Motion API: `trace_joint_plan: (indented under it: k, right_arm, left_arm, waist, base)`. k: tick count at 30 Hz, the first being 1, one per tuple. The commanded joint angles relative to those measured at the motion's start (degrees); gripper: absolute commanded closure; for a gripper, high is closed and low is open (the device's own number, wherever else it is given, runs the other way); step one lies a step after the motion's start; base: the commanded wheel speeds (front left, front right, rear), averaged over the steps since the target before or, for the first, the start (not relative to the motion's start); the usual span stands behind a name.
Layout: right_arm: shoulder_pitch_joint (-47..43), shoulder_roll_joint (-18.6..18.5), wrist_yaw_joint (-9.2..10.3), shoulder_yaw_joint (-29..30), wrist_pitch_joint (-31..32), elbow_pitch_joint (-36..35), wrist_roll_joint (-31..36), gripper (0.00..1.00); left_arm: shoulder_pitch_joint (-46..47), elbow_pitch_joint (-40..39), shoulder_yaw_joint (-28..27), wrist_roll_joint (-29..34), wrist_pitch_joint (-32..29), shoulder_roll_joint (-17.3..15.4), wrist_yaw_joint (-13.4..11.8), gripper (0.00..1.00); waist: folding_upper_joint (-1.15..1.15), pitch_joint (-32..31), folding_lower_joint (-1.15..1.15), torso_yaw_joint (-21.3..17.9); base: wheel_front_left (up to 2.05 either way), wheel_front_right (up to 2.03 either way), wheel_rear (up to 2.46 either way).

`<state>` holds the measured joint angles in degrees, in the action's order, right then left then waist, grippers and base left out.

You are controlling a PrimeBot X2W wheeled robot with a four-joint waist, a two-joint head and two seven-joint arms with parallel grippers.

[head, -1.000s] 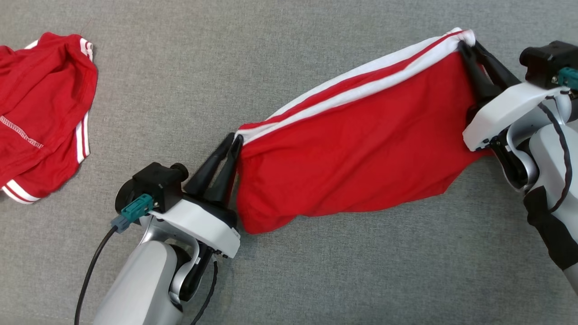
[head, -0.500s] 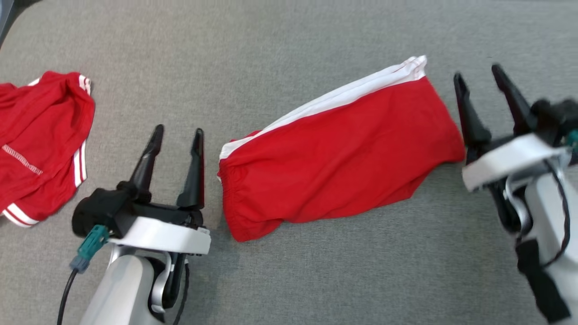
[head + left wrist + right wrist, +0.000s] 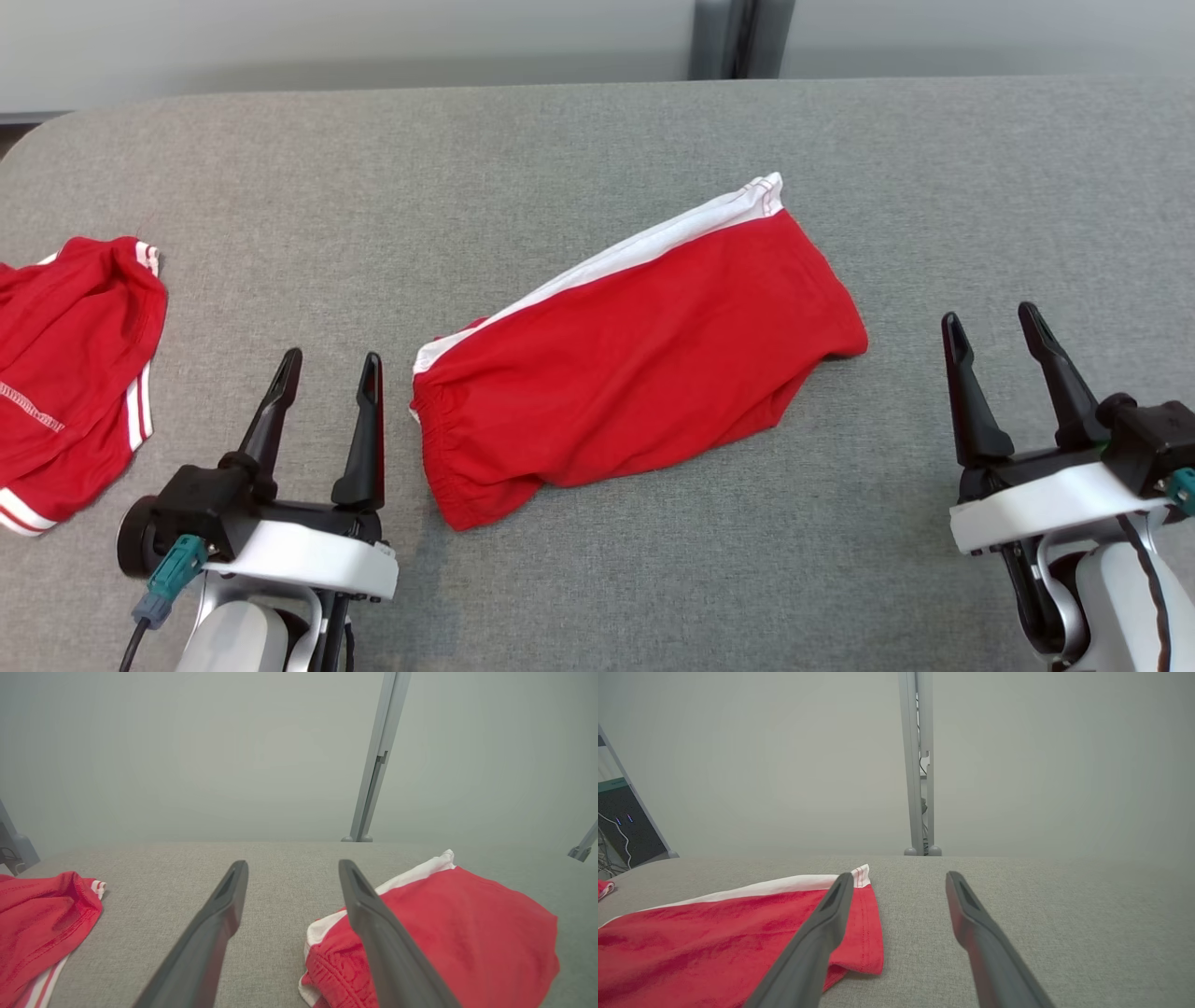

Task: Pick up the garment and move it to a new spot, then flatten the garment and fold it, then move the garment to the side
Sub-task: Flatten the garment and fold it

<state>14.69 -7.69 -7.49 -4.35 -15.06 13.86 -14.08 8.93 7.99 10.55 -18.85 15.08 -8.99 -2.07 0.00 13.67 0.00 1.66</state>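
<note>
1. The left gripper (image 3: 331, 359) and the right gripper (image 3: 990, 317) both stand with fingers spread wide and hold nothing.
2. The red shorts (image 3: 635, 364) lie loose on the counter (image 3: 597, 149) between them. The gathered waistband (image 3: 434, 439) is just right of the left gripper, and the leg hem (image 3: 845, 327) is left of the right gripper and a little ahead of it.
3. The step in hand looks like flattening: the cloth bulges and creases along its near edge.
4. To do it well, each gripper should come in low, so that one finger slides under the cloth at an end corner.
5. Each pinch should take every layer, or the shorts will probably skew when drawn.
6. The pull should run outward along the white stripe (image 3: 607, 266), gently and evenly, and the cloth should be set down before release.
7. The counter is covered in grey woven fabric that likely drags on cloth, so a slight lift would help.
8. A second red garment (image 3: 70, 355) lies crumpled well left of the left gripper; sweeps should keep off it.
9. Beyond the fingertips, past the counter's far edge, stands a pale grey wall (image 3: 327, 37) with an upright metal post (image 3: 728, 37).
</note>
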Motion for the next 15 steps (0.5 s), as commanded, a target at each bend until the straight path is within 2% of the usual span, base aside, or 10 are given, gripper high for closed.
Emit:
trace_joint_plan:
  k: [1,15]
  right_arm:
    - [-0.9,-0.1,-0.01,0.2,0.2,-0.7,0.2,0.0]
    - [-2.8,0.6,-0.01,1.2,2.2,-3.4,0.1,0.0]
  left_arm:
    - [-0.4,0.4,-0.3,-0.1,0.0,-0.6,-0.1,0.0]
    - [-0.1,2.2,-0.2,-1.5,-0.8,-0.7,-0.7,0.0]
  waist:
    - [0.0,-0.4,0.0,-0.5]
    - [0.0,-1.1,0.0,-0.7]
  base:
    - [0.0,0.0,0.0]
    - [0.0,0.0,0.0]
